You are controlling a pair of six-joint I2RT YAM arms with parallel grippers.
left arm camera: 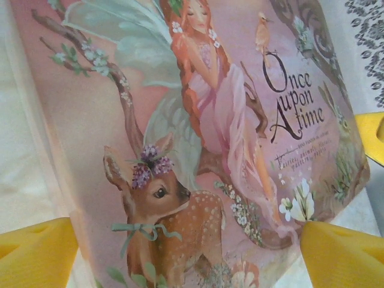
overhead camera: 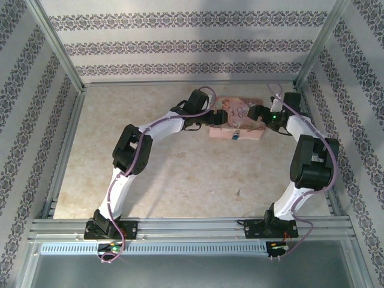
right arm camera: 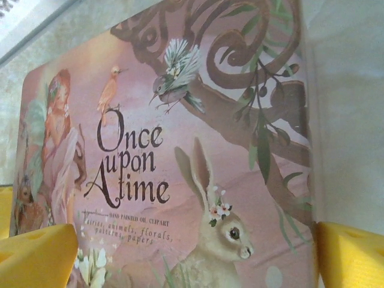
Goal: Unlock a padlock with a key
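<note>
A tiny padlock [overhead camera: 236, 137] with a blue part lies at the front edge of the flat pink illustrated box [overhead camera: 237, 123]. A small dark sliver, the key [overhead camera: 239, 193], lies alone on the table nearer the arm bases. My left gripper [overhead camera: 211, 117] hangs over the box's left half, my right gripper [overhead camera: 261, 115] over its right half. In the left wrist view the open left gripper [left arm camera: 189, 258] spans the deer picture on the lid [left arm camera: 198, 120]. In the right wrist view the open right gripper [right arm camera: 192, 258] spans the rabbit picture on the lid [right arm camera: 180, 150]. Neither holds anything.
The box lies near the back of the beige tabletop [overhead camera: 180, 174], close to the patterned back wall [overhead camera: 192, 48]. Aluminium rails [overhead camera: 192, 228] run along the near edge by the arm bases. A yellow finger of the right gripper [left arm camera: 372, 135] shows past the box's far edge.
</note>
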